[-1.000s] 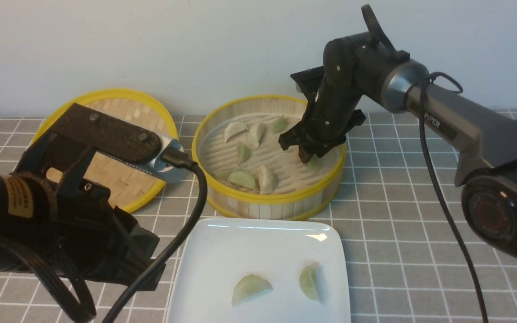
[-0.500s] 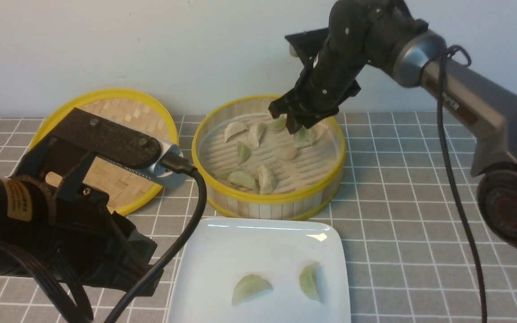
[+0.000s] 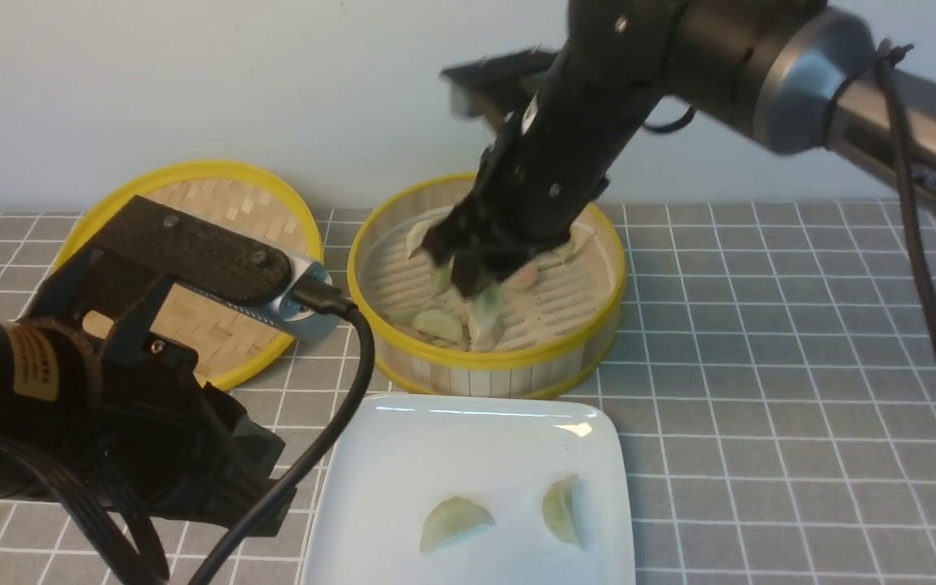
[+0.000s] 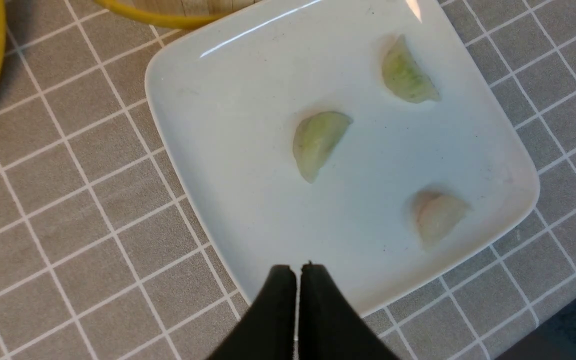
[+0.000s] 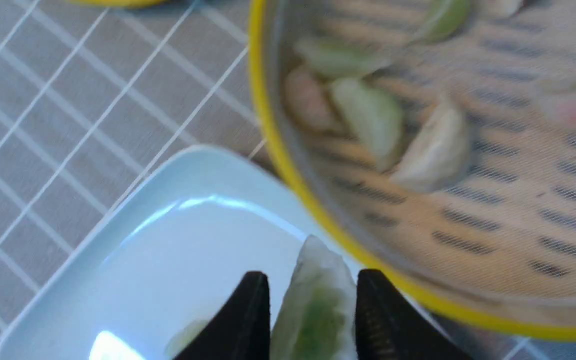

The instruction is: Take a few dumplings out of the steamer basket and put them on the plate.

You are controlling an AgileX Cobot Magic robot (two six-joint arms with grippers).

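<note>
The right gripper (image 5: 313, 275) is holding one pale green dumpling (image 5: 315, 315) between its two black fingers, which are standing partly open around it and pressing on both of its sides. In the front view it is hanging above the near part of the steamer basket (image 3: 500, 357), with the plate's far edge below and ahead of it. More dumplings (image 3: 438, 323) are lying on the basket's slatted floor, a pinkish one (image 3: 523, 278) among them.

The left gripper (image 4: 296, 272) is fully closed, fingertips pressing together with nothing between them, and is hovering to the left of the plate (image 3: 403, 455). Three dumplings are lying well apart on the plate: two green ones (image 3: 453, 520) (image 3: 561, 509) and a pinkish one (image 4: 438, 216).

A yellowish label (image 3: 33, 357) is wrapping around the left arm; its print is too small to read. Pale lettering on the right arm (image 3: 933, 183) is too blurred to read.

The plate's far edge is sitting just beside the basket's near wall, with only a narrow strip of grey checked tablecloth (image 3: 760, 366) showing between them. The plate's far half is showing bare white. A black cable (image 3: 330, 422) from the left wrist is passing in front of the plate's left corner. The woven lid (image 3: 216, 195) is lying left of the basket, near it. A broad stretch of tablecloth is spreading to the right of both plate and basket.
</note>
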